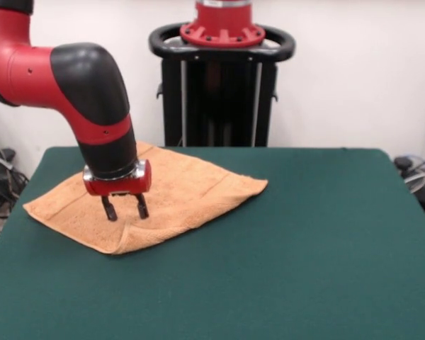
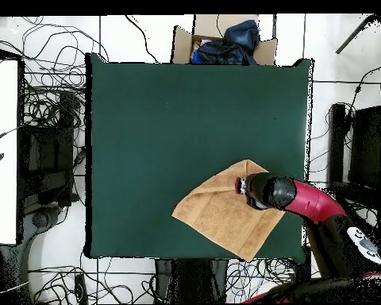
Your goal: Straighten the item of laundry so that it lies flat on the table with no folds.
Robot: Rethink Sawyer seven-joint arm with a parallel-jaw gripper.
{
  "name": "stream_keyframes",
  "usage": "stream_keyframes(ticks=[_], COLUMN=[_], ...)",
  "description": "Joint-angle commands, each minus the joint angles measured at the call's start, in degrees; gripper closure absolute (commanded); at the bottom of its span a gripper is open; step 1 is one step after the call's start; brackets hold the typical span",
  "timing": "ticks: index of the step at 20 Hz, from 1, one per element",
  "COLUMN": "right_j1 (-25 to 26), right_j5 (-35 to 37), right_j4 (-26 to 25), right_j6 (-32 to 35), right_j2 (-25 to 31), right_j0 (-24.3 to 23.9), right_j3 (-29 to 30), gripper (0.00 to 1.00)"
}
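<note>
A peach terry towel (image 1: 177, 191) lies on the dark green table (image 1: 304, 241) at the left, turned like a diamond, with a woven band stripe near its right end. Its near corner looks folded over with a rounded doubled edge. My gripper (image 1: 125, 210) hangs just above the towel's near-left part with its two black fingers (image 1: 109, 209) apart and nothing between them. In the overhead view the towel (image 2: 217, 213) lies near the table's bottom right, and the arm (image 2: 293, 197) hides its right corner; the gripper (image 2: 243, 187) shows only as its mount.
The robot's black pedestal (image 1: 219, 92) stands behind the table's far edge. In the overhead view a cardboard box with dark cloth (image 2: 225, 41) sits past the table's top edge, and cables lie on the floor at the left.
</note>
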Motion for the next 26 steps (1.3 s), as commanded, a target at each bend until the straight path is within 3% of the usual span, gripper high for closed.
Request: stream_keyframes(ticks=[1, 26], right_j1=[2.67, 2.22], right_j5=[-3.74, -10.02], right_j4=[3.93, 8.16], right_j6=[6.94, 8.59], right_j2=[8.36, 11.41], right_j0=[1.67, 1.01], right_j3=[5.45, 8.97], gripper=[0.0, 0.0])
